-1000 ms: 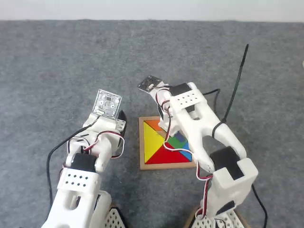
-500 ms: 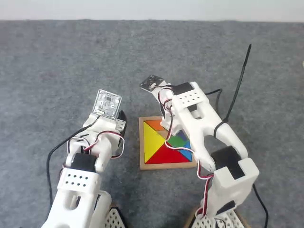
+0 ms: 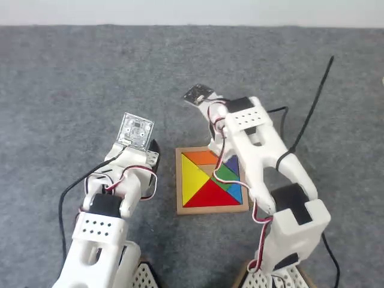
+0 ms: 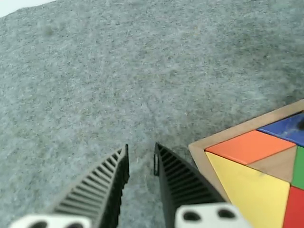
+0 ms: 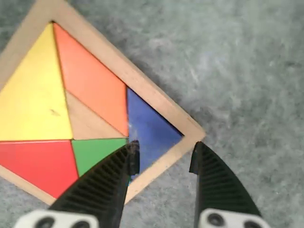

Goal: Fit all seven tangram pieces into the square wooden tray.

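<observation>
Blue triangle [image 3: 232,165] newly exposed in tray [image 3: 210,210]

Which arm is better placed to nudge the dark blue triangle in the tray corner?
Right. The right claw, open, hangs over the dark blue triangular piece at the corner of the square wooden tray; the left claw is over grey carpet beside it.

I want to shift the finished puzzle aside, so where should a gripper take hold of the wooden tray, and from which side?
Probably the rim of the wooden tray at the corner by the blue triangle, coming from above. The pieces lie flush inside, so only the outer sides offer faces to pinch, and the open right gripper hangs right over that edge.
</observation>
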`<state>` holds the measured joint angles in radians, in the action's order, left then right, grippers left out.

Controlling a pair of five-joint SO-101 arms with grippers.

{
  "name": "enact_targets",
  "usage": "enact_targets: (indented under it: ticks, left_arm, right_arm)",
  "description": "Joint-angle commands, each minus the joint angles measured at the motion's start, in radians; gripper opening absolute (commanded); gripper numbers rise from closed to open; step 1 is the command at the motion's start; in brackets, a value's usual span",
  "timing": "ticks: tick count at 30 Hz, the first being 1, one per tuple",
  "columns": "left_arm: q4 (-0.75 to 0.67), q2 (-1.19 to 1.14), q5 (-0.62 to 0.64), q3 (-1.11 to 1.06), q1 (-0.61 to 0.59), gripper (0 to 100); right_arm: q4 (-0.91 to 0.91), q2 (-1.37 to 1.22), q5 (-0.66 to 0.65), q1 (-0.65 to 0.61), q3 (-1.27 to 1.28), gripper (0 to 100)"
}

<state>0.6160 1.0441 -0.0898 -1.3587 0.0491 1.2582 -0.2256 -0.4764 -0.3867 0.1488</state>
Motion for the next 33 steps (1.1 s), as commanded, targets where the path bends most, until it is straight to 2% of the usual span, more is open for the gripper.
enact_targets:
  ticks: [1, 8, 11, 14, 17, 21, 27, 33]
  left_arm:
    - [-0.023, 0.006, -0.011, 0.010, 0.009, 9]
    - [-0.023, 0.006, -0.011, 0.010, 0.009, 9]
    - [-0.023, 0.006, -0.011, 0.010, 0.009, 9]
    - [-0.023, 0.006, -0.011, 0.010, 0.009, 9]
    - [-0.023, 0.011, -0.011, 0.008, 0.005, 9]
    - [-0.026, 0.012, -0.011, 0.008, 0.000, 9]
    - [-0.074, 0.012, -0.012, 0.001, 0.000, 9]
    - [-0.094, 0.014, -0.012, -0.015, -0.002, 9]
  right_arm:
    - [0.007, 0.067, -0.029, 0.027, -0.052, 18.4]
    - [0.085, 0.088, -0.028, 0.025, -0.104, 18.3]
    - [0.130, 0.194, 0.011, 0.024, -0.114, 17.8]
    - [0.124, 0.363, 0.064, 0.019, -0.055, 10.3]
    - [0.110, 0.527, 0.144, 0.027, 0.061, 0.2]
    - [0.027, 0.725, 0.193, 0.070, 0.319, 1.9]
    - [-0.147, 1.018, 0.203, 0.208, 0.707, 1.7]
    - [-0.171, 1.244, 0.195, 0.265, 0.951, 1.7]
